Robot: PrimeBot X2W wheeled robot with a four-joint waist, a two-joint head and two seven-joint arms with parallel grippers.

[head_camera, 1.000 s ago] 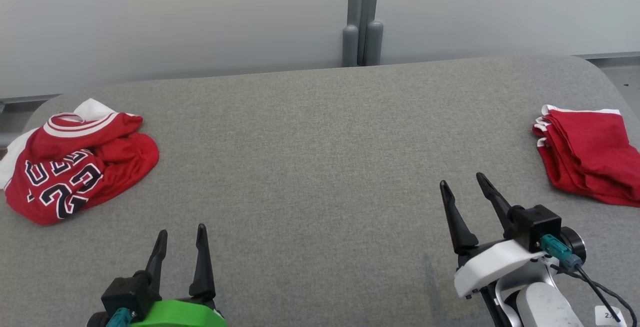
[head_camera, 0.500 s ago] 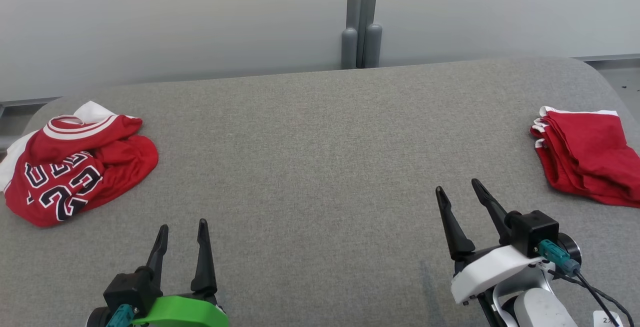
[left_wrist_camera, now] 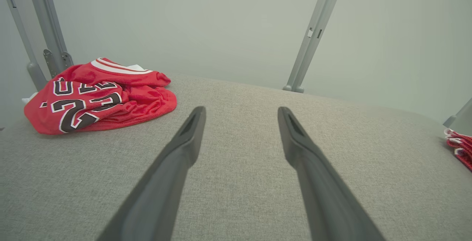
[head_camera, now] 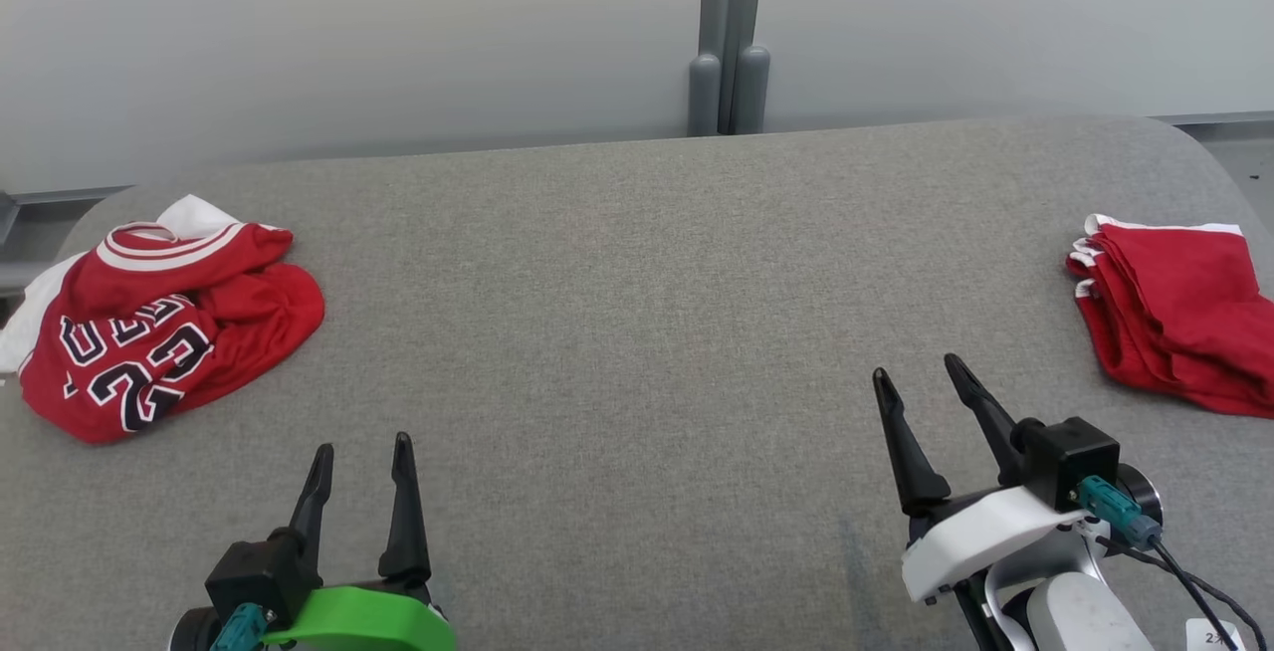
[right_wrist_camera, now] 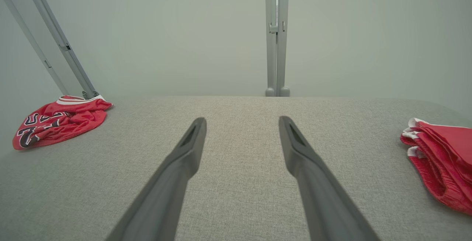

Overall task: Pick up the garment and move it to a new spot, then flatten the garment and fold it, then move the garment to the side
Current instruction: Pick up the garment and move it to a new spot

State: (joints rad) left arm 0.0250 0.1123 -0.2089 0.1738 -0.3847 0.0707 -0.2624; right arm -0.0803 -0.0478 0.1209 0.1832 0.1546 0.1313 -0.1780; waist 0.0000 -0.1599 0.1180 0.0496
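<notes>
The garment [head_camera: 169,323] is a crumpled red jersey with white trim and dark numerals, heaped at the table's left end; it also lies at the left in the left wrist view [left_wrist_camera: 99,97] and the right wrist view [right_wrist_camera: 59,121]. My left gripper [head_camera: 363,444] hovers near the front edge, below and to the right of the jersey, open and empty, fingers spread over bare cloth [left_wrist_camera: 241,109]. My right gripper [head_camera: 916,368] stands open at the front right, nothing between its fingers [right_wrist_camera: 242,119], well apart from the jersey.
A stack of folded red garments [head_camera: 1174,313] lies at the table's right end. The grey fabric-covered table [head_camera: 637,283] has rounded far corners. A grey post [head_camera: 729,64] rises behind its far edge against a pale wall.
The head view has shifted slightly, so everything sits a little further right. Both grippers stay open in about the same places. Neither pile of cloth has moved.
</notes>
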